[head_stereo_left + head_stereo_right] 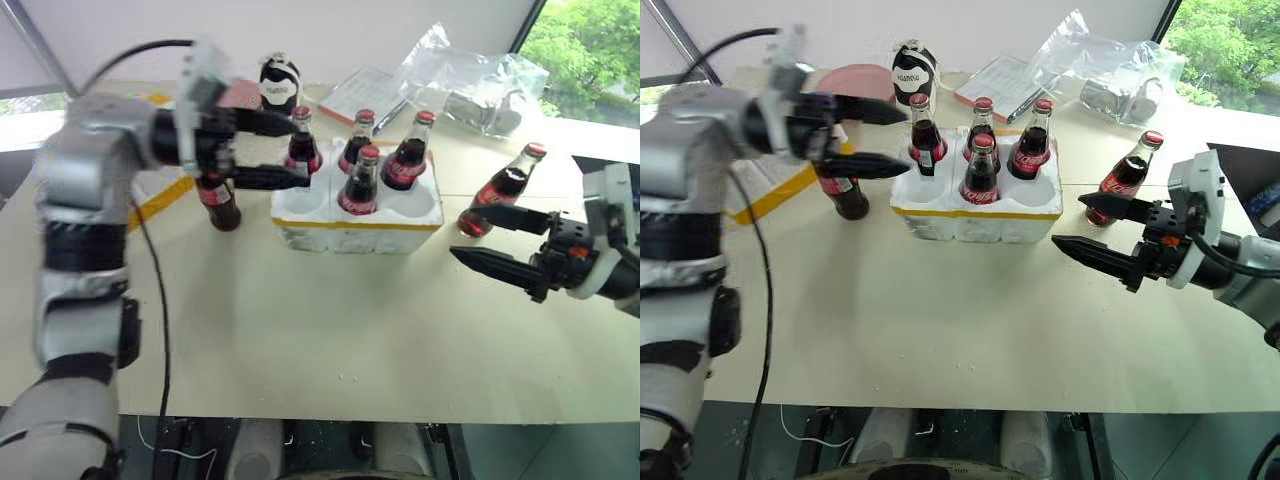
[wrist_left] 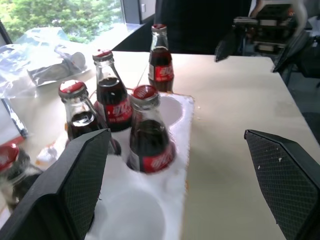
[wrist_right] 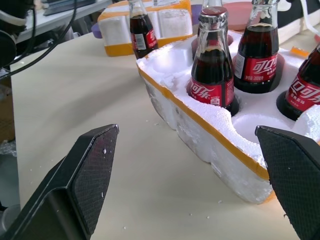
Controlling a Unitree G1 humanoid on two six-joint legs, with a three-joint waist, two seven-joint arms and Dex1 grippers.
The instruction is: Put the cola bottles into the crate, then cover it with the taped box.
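The white crate (image 1: 400, 228) with a yellow strip stands mid-table and holds several cola bottles (image 1: 360, 182) upright in its wells. My left gripper (image 1: 904, 140) is open just left of the back-left bottle (image 1: 925, 135), its fingers apart from the glass. One more bottle (image 1: 220, 200) stands on the table left of the crate, under that arm. Another (image 1: 500, 188) stands right of the crate. My right gripper (image 1: 1068, 220) is open and empty, right of the crate and in front of that bottle. The taped box (image 3: 170, 22) lies at the far left, partly hidden by my left arm.
A stubby black-and-white container (image 1: 280, 80) and a pink plate (image 1: 860, 80) sit behind the crate. A booklet (image 1: 365, 90) and a clear plastic bag (image 1: 470, 80) lie at the back right. Bare tabletop (image 1: 330, 320) runs to the front edge.
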